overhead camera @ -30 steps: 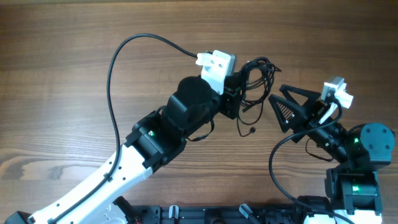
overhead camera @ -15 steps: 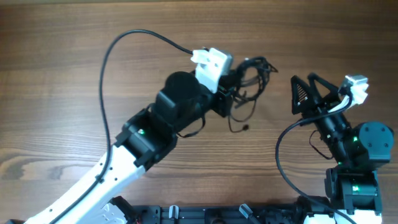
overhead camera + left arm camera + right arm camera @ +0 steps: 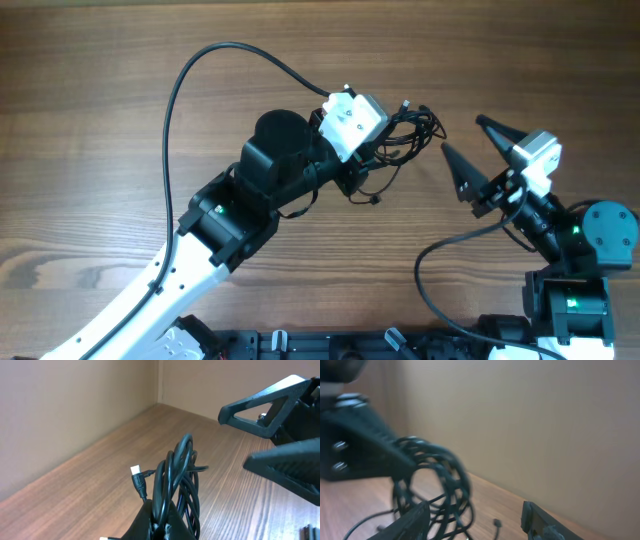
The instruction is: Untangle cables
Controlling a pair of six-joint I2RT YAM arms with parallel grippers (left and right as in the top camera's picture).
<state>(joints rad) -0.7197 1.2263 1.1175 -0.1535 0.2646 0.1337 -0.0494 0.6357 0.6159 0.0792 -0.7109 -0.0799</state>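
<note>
Left gripper [image 3: 160,518] clamped on the cables [image 3: 411,130]; right gripper [image 3: 460,134] spread wide beside them.

Near to far: the right arm [image 3: 570,235] rises from the near-right corner of the table [image 3: 90,90]. Its fingers are far apart with nothing between them, tips aimed left at the bundle, close but not touching. The left arm [image 3: 215,225] runs diagonally in from the near-left corner. Its fingers are closed on the base of the tangle. The bundle sits right of table centre, roughly midway between the near and far edges. One loose end with a small plug [image 3: 372,200] trails toward the near edge. In the left wrist view the loops stand up out of the closed fingers, with a silver-tipped plug [image 3: 135,469] on their left. The right wrist view is blurred, with the loops ahead. The thick arm cable [image 3: 200,65] arcs toward the far edge.
</note>
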